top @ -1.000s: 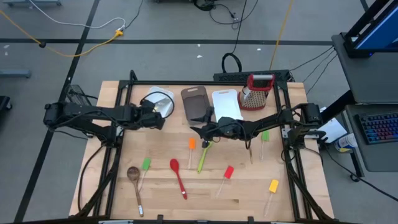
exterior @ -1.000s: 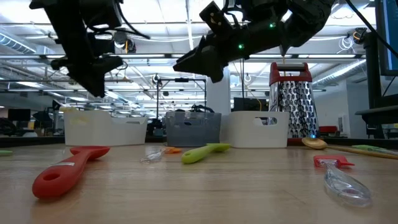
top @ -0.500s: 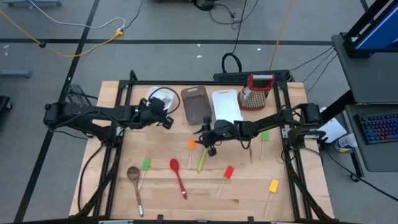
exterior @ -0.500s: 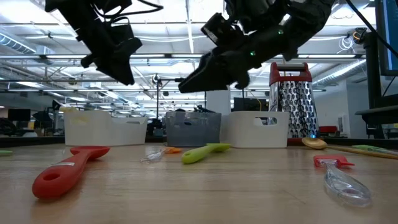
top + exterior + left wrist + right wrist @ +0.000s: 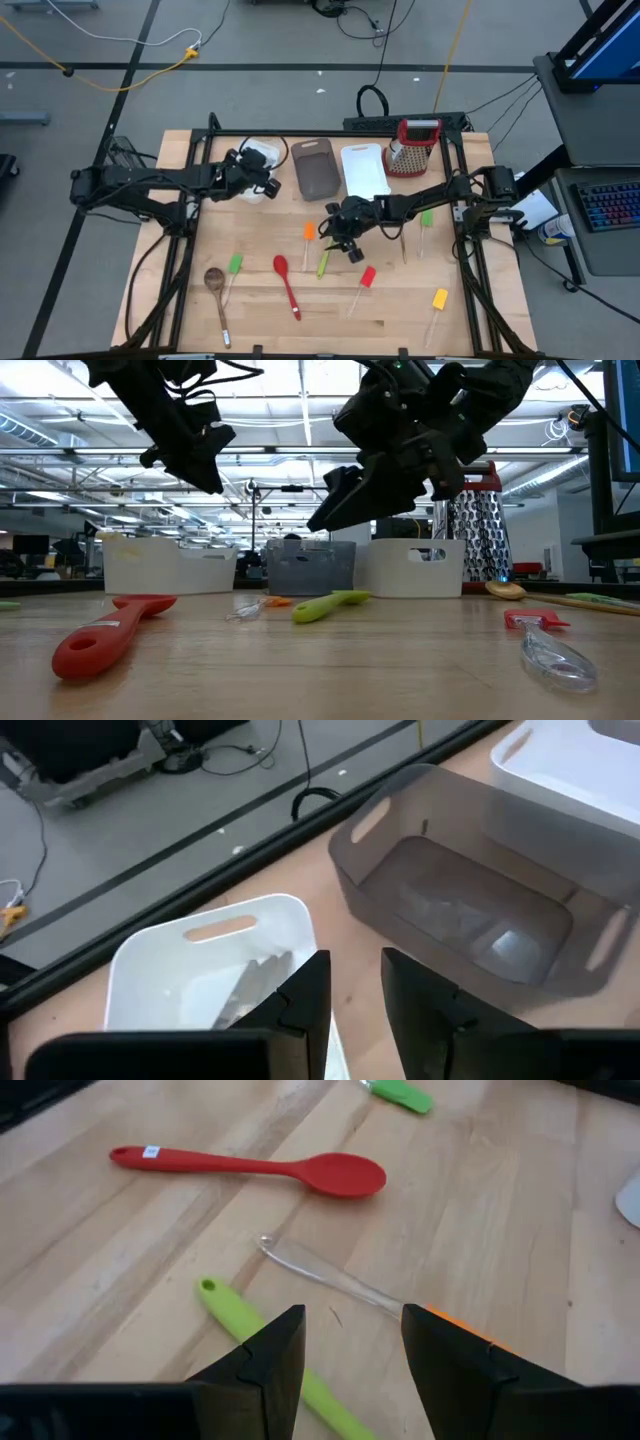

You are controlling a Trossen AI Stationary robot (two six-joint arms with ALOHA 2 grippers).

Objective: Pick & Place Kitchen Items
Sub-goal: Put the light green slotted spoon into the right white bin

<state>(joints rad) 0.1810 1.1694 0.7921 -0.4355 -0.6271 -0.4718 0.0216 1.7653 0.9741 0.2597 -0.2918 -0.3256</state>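
Note:
My right gripper (image 5: pixel 338 244) hangs open and empty just above the green spoon (image 5: pixel 323 262), pointing down toward the near left. In the right wrist view the spoon's handle (image 5: pixel 250 1320) and the clear handle of the orange spatula (image 5: pixel 330 1280) lie flat on the table between its fingers. The red spoon (image 5: pixel 250 1165) lies beyond them. My left gripper (image 5: pixel 266 182) is open and empty in the air at the near right corner of the far-left white tub (image 5: pixel 200 970), which holds cream-handled knives (image 5: pixel 255 982).
A brown tub (image 5: pixel 317 168), a second white tub (image 5: pixel 365 168) and the red-topped grater (image 5: pixel 415 145) stand along the far edge. A wooden spoon (image 5: pixel 215 285), a green spatula (image 5: pixel 235 265), a red spatula (image 5: pixel 366 279), a yellow spatula (image 5: pixel 438 300) and another green spatula (image 5: pixel 426 218) lie on the table.
My right gripper has gone toward the table's near edge and down, turning from pointing left to tipping down over the green spoon. My left gripper has gone a little toward the right and far edges beside the white tub.

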